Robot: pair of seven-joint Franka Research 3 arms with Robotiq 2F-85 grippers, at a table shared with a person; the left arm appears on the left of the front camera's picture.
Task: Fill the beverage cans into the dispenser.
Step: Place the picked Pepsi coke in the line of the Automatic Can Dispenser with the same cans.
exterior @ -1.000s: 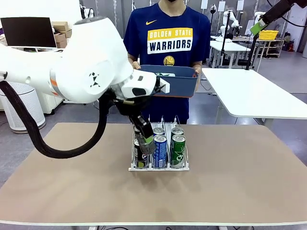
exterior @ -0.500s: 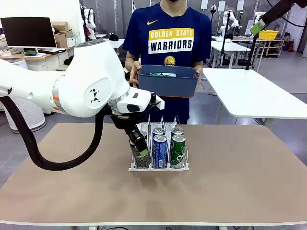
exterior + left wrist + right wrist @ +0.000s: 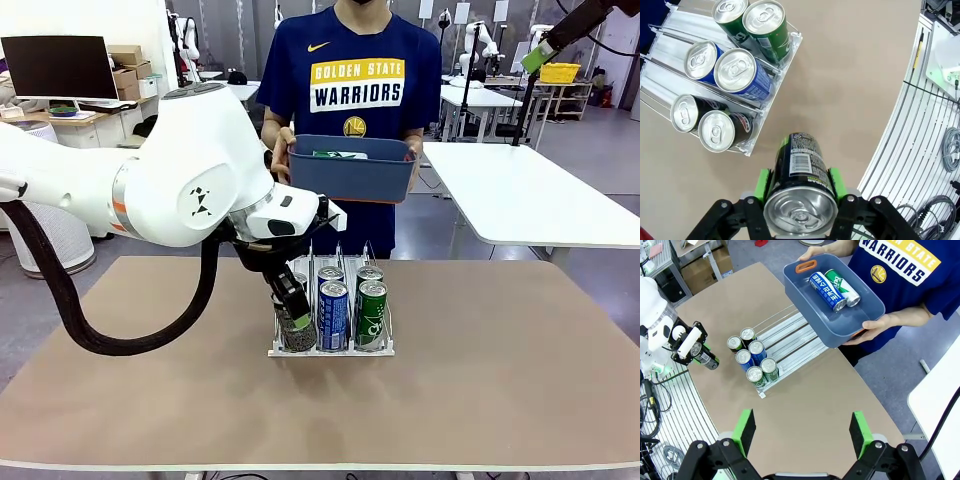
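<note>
The left claw (image 3: 800,186) is clamped on a black can (image 3: 799,162). Its green pads (image 3: 762,184) press on the can's two sides, with the silver top close to the palm and the can's base pointing away along the fingers. This looks like the carrying step: the can is gripped and off the table (image 3: 855,80), but not yet in the rack (image 3: 662,47).

In the left wrist view the held can sits at the bottom centre over bare tabletop. The rack lies up and to the left, apart from the can. Nearest the claw are two black cans (image 3: 715,131) at the rack's front lip, then two blue cans (image 3: 737,70), then two green cans (image 3: 764,17). Behind each pair the lane runs empty toward the upper left corner.

In the front view the left claw (image 3: 293,315) hangs low in front of the rack's left lane, at picture centre.

The next move probably calls for lowering the can at the rack's front, lining it up between the dividers of the black lane and setting it down upright ahead of the black cans already there before letting go.

The right claw (image 3: 802,435) stands wide open at the bottom of its own view, high above the table. At the upper right a person's hand (image 3: 890,322) holds a dark blue tub (image 3: 812,315) with a blue can (image 3: 825,290) and a green can (image 3: 842,286) lying in it.
</note>
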